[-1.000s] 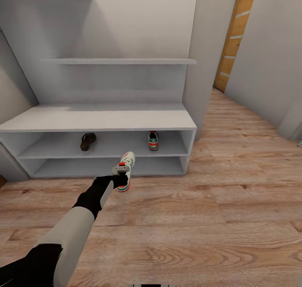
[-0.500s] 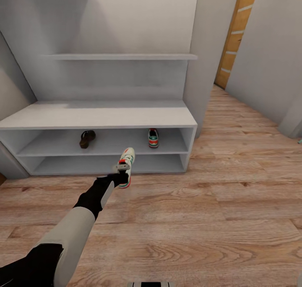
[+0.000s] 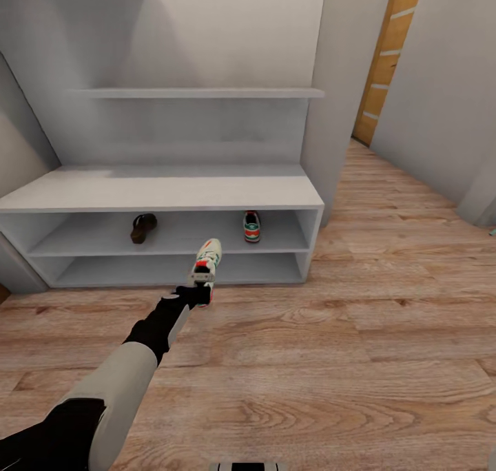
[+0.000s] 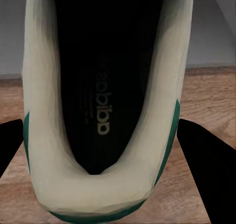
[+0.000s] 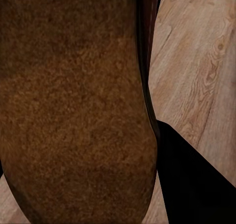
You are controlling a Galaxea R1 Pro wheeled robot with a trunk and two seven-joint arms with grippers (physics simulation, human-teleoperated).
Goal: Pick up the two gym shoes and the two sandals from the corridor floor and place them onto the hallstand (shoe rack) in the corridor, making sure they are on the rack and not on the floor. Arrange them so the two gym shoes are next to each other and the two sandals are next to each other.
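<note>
Left gripper (image 3: 198,290) clamps a sneaker (image 3: 205,263) by the heel, above the floor (image 3: 331,361) before the rack (image 3: 165,195). Steer toe-first onto the upper shelf beside its mate (image 3: 252,226). Right fingers (image 5: 196,184) grip a sandal (image 5: 73,106); another sandal (image 3: 142,227) is shelved.

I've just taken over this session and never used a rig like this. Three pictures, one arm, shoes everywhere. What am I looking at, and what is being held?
The wide picture comes from the robot's head, looking down the corridor floor. The arm reaching forward is its left one; the left gripper holds a gym shoe by the heel, in front of the hallstand. On its upper open shelf sit a sandal and the other gym shoe.

The other two pictures come from cameras at the wrists. The left wrist view looks into the held shoe's opening. The right wrist view shows a brown sandal sole close up; that gripper seems to hold it.
</note>
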